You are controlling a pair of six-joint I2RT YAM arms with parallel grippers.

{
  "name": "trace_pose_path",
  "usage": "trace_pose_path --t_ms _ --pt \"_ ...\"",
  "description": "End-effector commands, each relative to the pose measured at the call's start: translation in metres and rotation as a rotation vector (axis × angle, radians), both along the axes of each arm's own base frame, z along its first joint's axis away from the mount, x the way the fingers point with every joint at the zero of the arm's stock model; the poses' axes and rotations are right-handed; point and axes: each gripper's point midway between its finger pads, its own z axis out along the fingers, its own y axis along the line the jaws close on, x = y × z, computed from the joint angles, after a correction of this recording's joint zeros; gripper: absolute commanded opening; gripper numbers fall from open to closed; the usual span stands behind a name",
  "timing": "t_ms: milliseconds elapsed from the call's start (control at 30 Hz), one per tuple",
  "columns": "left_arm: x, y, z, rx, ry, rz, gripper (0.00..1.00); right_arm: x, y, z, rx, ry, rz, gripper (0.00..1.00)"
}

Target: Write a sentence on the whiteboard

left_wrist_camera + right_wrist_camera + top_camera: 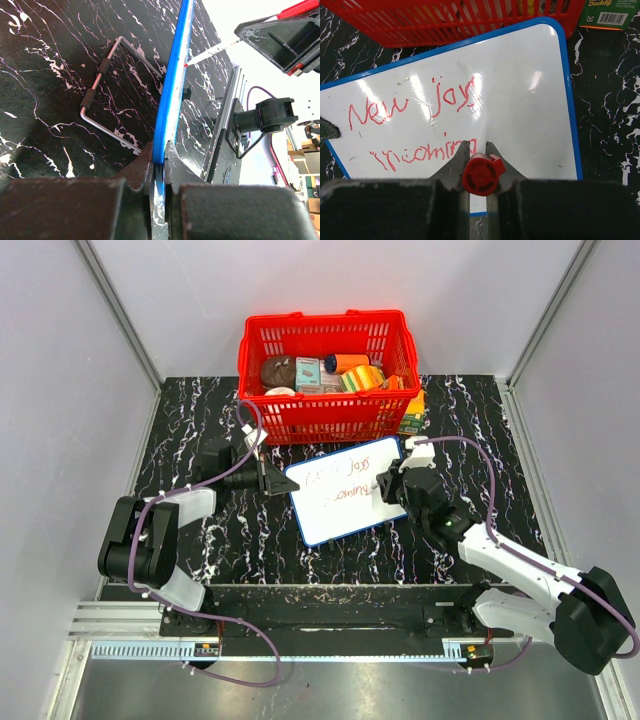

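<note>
Your right gripper point(477, 146) is clamped on the red marker point(482, 175). The jaws pinch the barrel and its butt end faces the wrist camera, so from there you cannot see the tip. In the left wrist view the tip appears to meet the face of the whiteboard point(520, 100). The sentence point(417, 125) lies just ahead of the fingers in two lines that seem to read "New joy" above "incoming". The marker sits at the tail of the lower word, so you are probably closing the last letter. Finish it with light, even pressure and a short stroke. Then lift straight off the surface so the tip does not drag through the wet strokes to its left. Your left gripper point(159, 157) is shut on the board's blue rim at its left edge and holds it steady. Hold that grip firm while the tip is down, because any slip would skew the line. The board stands propped up on the marbled table point(200, 530), its far edge just in front of the red basket point(325, 415). A green box point(612, 12) stands beyond its far right corner, and a wire stand props the board from behind. Steer clear of all three when you withdraw.
</note>
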Motion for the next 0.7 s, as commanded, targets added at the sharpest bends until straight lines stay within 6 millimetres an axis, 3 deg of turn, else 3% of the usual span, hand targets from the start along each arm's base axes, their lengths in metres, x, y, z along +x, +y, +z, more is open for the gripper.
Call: trace_pose_path --t_ms 0,300,667 --pt "0.017 0.007 -0.013 0.097 -0.111 0.067 0.00 -0.008 -0.004 -0.018 -0.027 0.056 0.011 0.00" --pt "0.017 0.007 -0.014 0.098 -0.109 0.068 0.00 -0.010 0.001 -0.021 -0.012 0.072 0.035 0.00" --pt "0.017 0.007 -0.014 0.098 -0.110 0.068 0.00 -0.007 0.017 -0.008 0.074 0.058 0.069 0.00"
